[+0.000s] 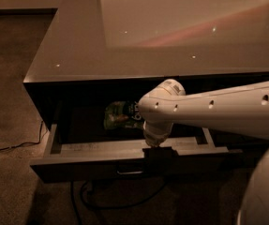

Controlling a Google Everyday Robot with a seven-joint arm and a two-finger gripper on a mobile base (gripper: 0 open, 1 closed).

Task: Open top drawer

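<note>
The top drawer (78, 165) of the dark cabinet stands pulled out, with its pale grey tray rim (101, 147) showing. Its small loop handle (129, 172) sits at the centre of the dark front. My gripper (158, 154) hangs from the white arm (209, 109) and rests on the drawer's front top edge, just above and right of the handle. A green packet (119, 115) lies inside the drawer toward the back, partly hidden by my wrist.
The cabinet's glossy top (162, 27) overhangs the drawer's rear. Cables (12, 149) run across the carpet on the left and loop under the drawer front (115, 203). My white body (265, 191) fills the lower right corner.
</note>
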